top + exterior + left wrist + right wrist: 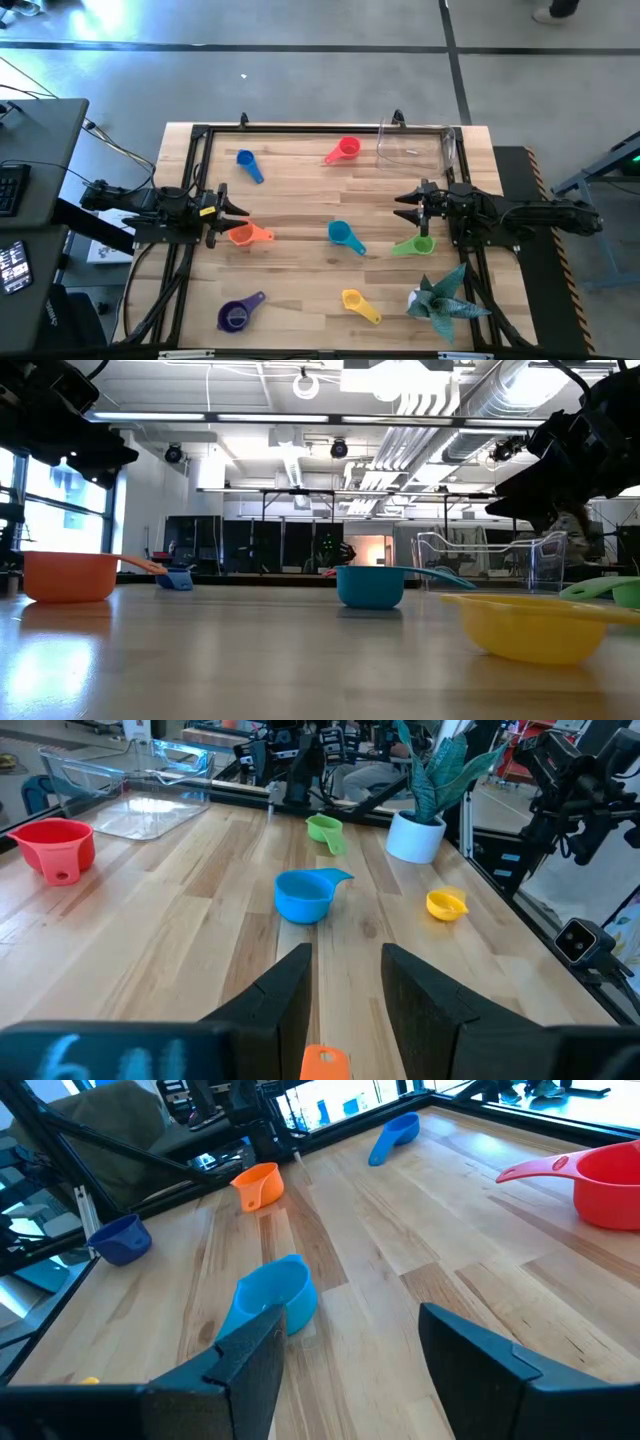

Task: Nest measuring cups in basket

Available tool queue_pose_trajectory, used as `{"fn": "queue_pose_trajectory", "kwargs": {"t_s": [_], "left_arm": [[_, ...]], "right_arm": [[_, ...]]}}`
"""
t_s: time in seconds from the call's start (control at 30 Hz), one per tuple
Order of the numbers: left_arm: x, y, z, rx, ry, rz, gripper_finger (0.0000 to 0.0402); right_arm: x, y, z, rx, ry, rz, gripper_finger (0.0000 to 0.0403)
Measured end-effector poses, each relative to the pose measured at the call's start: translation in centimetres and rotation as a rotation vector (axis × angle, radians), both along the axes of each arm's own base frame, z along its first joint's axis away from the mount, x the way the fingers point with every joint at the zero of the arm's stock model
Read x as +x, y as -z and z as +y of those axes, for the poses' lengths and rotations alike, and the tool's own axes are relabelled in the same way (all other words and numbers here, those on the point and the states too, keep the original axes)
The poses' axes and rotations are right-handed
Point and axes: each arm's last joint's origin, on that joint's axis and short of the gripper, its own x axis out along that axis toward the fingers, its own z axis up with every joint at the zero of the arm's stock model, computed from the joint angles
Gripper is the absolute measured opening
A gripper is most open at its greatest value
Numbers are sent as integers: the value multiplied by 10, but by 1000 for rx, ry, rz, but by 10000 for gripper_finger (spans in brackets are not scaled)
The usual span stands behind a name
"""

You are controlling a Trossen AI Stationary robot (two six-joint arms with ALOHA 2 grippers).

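1. Clear basket (420, 145): at the far right corner of the wooden table (300, 200), against the black frame (190, 180). Nothing visible inside; nesting judged not yet begun.
2. Red cup (345, 150): just left of the basket, nearest to it of all, handle pointing away from it. Likely an easy first candidate.
3. Blue cup (248, 165): far side, left of centre, well apart from the basket.
4. Orange cup (245, 235): just beside the left gripper (232, 210), not touching so far as seen. Fingers apart, nothing between them; the handle tip shows below them in the left wrist view.
5. Teal cup (342, 235): mid-table, between the two arms, reachable by either.
6. Green cup (415, 244): just beside the right gripper (408, 207), toward the near side. Fingers apart, empty, pointed across the table at the teal cup.
7. Purple cup (236, 315) and yellow cup (358, 302): near edge, well apart from the basket.
8. Teal spiky plant (440, 300): near right corner, beside the yellow cup; no part of the task, best avoided on any reach there.
9. Seven cups spread singly, none stacked: judged laid out for one-by-one pickup.
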Motion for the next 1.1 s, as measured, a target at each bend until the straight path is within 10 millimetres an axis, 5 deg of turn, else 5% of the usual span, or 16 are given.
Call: {"fn": "queue_pose_trajectory", "kwargs": {"t_s": [1.1], "left_arm": [[1,-14,0,-181,-17,-128,113]], "right_arm": [[0,0,0,0,0,0,220]]}}
